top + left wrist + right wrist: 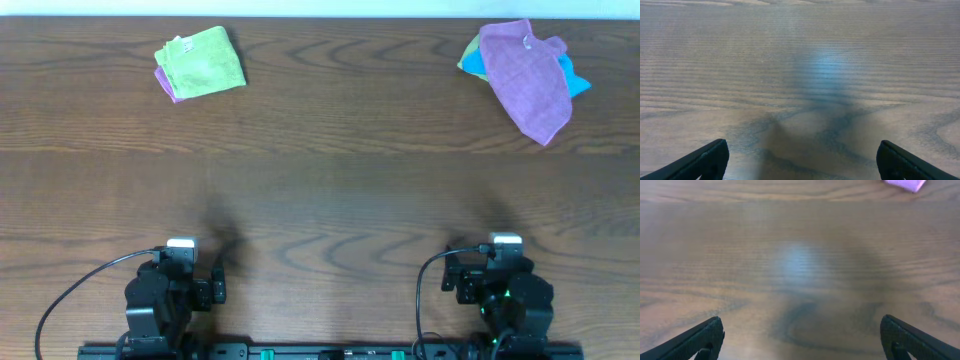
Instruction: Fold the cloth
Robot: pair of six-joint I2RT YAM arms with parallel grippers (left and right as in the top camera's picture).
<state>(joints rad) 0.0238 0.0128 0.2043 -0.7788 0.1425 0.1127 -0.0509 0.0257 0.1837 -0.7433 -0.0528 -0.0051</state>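
The lilac-purple cloth (525,75) lies crumpled at the table's far right, draped over a bright blue cloth (575,80), with a small white tag near its top edge. One corner of it shows at the top of the right wrist view (905,184). My left gripper (182,262) is open and empty near the front edge at the left; its fingers frame bare wood in the left wrist view (802,160). My right gripper (503,258) is open and empty near the front edge at the right, far from the cloth; its wrist view (802,337) shows only wood between the fingers.
A lime-green folded cloth (203,60) lies at the far left on top of a purple cloth edge (167,85). A light green bit (468,62) peeks from under the right pile. The wooden table (320,190) spans the view.
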